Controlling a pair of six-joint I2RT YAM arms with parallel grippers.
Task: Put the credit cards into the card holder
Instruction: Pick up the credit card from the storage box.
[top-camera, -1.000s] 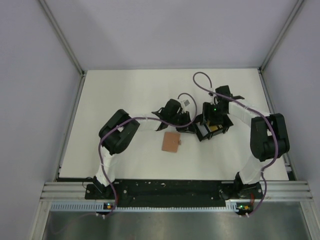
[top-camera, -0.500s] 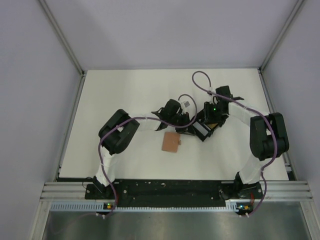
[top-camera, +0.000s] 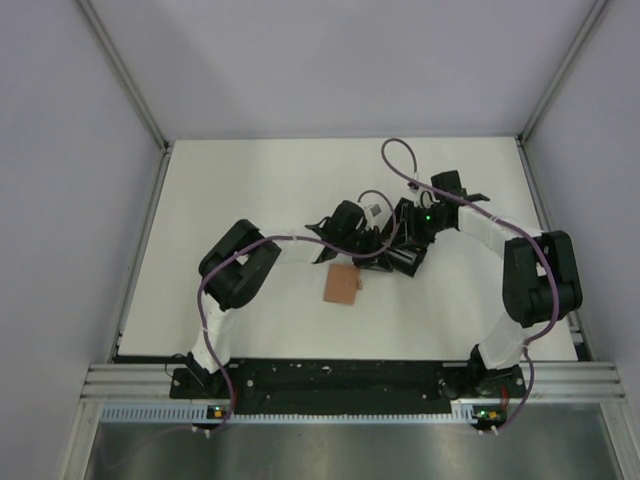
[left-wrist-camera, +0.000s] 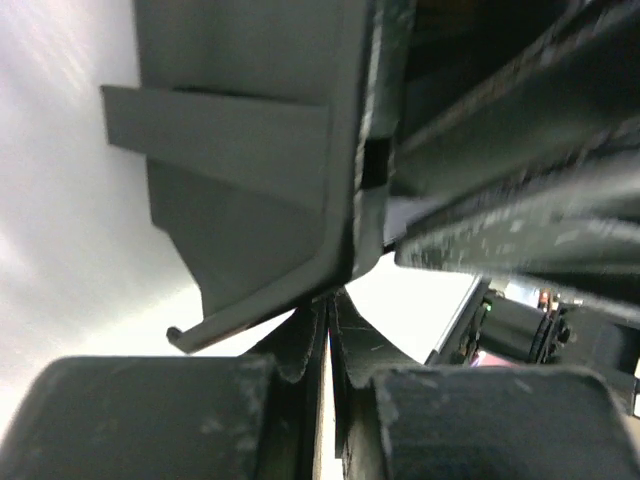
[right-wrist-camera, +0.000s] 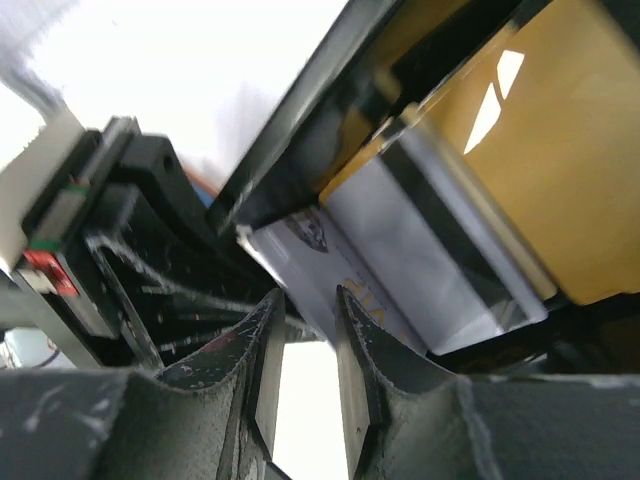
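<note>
The tan card holder (top-camera: 342, 286) lies flat on the white table, apart from both grippers. Right of it a black tray (top-camera: 408, 259) stands tipped up between the two arms. My left gripper (top-camera: 388, 250) (left-wrist-camera: 328, 305) is shut, its tips pinching the lower rim of the tray (left-wrist-camera: 250, 150). In the right wrist view the tray holds a yellow-orange card (right-wrist-camera: 560, 170) with a light blue card (right-wrist-camera: 400, 270) over it. My right gripper (top-camera: 409, 240) (right-wrist-camera: 308, 300) is open a little, its tips straddling that pale card's lower corner.
The right arm's dark wrist (left-wrist-camera: 510, 150) fills the space beside my left gripper, very close. Metal rails (top-camera: 140, 100) and grey walls bound the table (top-camera: 250, 180) at the back and sides. The arm bases stand on the black rail (top-camera: 340, 378) at the near edge.
The black tray has tipped up on edge and shifted left, hiding the yellow card from the top view. Both grippers narrowed, and the right wrist swung left toward my left gripper.
</note>
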